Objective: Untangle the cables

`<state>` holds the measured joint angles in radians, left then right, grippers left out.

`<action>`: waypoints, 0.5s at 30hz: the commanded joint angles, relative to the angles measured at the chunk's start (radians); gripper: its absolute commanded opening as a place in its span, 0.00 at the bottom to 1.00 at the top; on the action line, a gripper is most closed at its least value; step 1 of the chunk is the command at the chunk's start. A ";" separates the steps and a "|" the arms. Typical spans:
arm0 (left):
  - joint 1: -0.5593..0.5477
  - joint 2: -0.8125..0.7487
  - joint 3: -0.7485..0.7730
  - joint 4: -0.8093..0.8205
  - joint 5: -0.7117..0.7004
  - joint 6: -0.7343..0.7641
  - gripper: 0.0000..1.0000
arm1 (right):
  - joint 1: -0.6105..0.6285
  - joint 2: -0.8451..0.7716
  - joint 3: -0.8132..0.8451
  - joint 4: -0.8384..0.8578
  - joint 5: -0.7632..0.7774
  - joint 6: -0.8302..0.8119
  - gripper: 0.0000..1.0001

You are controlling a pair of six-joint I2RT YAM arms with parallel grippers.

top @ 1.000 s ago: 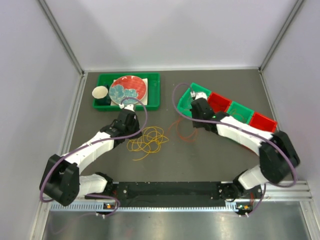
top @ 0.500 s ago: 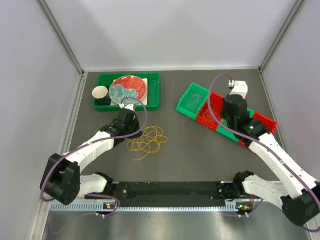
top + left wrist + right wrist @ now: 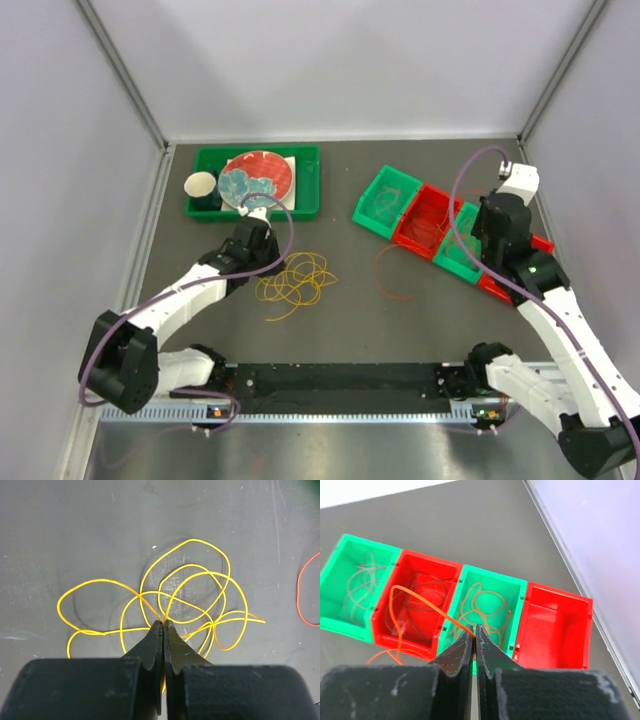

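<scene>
1. The left gripper (image 3: 163,624) hangs low over the table (image 3: 350,330). Its jaws are pressed together with no gap between them.
2. The tips of it meet just at a strand of the yellow cable (image 3: 192,587). I cannot tell if the strand is pinched or only lies under the tips.
3. The yellow cable is a flat bundle of several overlapping loops. In the top view it lies at about 9 o'clock from the middle of the table.
4. The right gripper (image 3: 475,629) is raised above the row of four bins (image 3: 522,611). Its jaws are closed on the orange cable (image 3: 420,602), which enters between the tips.
5. From the tips the orange cable runs toward 10 o'clock across the red bin, then bends down over the near wall of it. Its lower end rests on the table, at about 7 o'clock from the bins.
6. The orange cable and the yellow cable are apart, not touching.
7. The bins stand at 2 o'clock on the table, in the order green, red, green, red. The first three contain thin wire loops.
8. At 11 o'clock there is a green tray (image 3: 308,182) with a red plate (image 3: 262,172) and a pale cup (image 3: 200,185).
</scene>
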<state>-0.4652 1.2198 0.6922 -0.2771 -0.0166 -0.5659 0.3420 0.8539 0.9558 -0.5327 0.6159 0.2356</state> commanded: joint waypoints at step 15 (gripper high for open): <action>0.005 -0.026 0.006 0.035 0.012 -0.022 0.00 | 0.210 0.163 -0.202 0.043 -0.415 0.180 0.00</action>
<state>-0.4652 1.2106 0.6922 -0.2764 -0.0147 -0.5774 0.4812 0.9253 0.8177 -0.5419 0.2901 0.3279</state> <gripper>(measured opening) 0.012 0.009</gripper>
